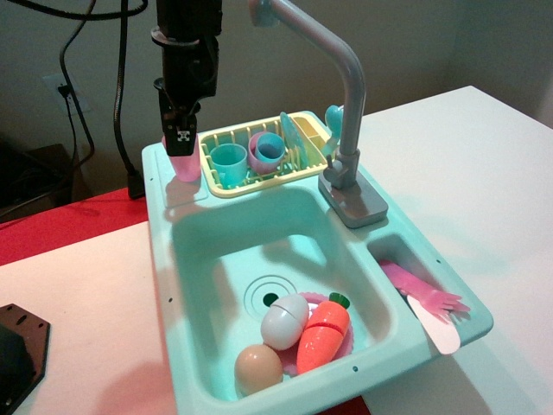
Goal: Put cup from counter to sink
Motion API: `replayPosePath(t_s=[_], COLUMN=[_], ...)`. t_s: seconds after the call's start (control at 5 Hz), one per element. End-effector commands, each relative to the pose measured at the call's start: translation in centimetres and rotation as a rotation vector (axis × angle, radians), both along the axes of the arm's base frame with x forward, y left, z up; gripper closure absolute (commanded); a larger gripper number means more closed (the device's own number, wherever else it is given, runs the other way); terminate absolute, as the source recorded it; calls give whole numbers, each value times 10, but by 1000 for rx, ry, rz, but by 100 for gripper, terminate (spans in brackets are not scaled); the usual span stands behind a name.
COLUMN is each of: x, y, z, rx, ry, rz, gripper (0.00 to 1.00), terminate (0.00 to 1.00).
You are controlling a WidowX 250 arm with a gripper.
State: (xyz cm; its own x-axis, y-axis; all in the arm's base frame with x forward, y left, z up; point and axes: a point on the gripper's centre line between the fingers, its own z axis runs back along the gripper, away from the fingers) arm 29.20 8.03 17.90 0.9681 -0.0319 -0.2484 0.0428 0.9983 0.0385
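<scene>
Holding the little pink cup (184, 164) by its rim, the gripper (182, 143) hung over the counter (177, 194); it looked light, stiff and slippery; the sink (259, 251) waited nearby.

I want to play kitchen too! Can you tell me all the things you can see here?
Sink unit: one, mint green, on the white table.
Faucet: one, grey, behind the basin.
Dish rack: one, yellow, at the back.
Teal cup: one, in the rack.
Pink cup with a blue cup inside: one pair, in the rack.
Plain pink cup: one, at the back left ledge, under the gripper.
Eggs: two, white and brown, in the basin.
Carrot: one, orange, in the basin.
Fork and knife: pink and white, side compartment.
Gripper: one, black, on the pink cup.
</scene>
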Motion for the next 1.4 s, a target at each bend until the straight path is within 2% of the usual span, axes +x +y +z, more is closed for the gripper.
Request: replayPosePath(t_s=[0.0, 0.4, 0.6, 0.8, 1.2], x=[0, 23, 24, 21, 17], y=[0, 2, 4, 4, 2], z=[0, -8, -13, -16, -16], rx=[0, 30, 2, -2, 5], ry=[0, -7, -7, -30, -44], rz=[0, 0, 17, 14, 13], gripper=[0, 0, 0, 100, 100], terminate=[0, 0, 0, 0, 0])
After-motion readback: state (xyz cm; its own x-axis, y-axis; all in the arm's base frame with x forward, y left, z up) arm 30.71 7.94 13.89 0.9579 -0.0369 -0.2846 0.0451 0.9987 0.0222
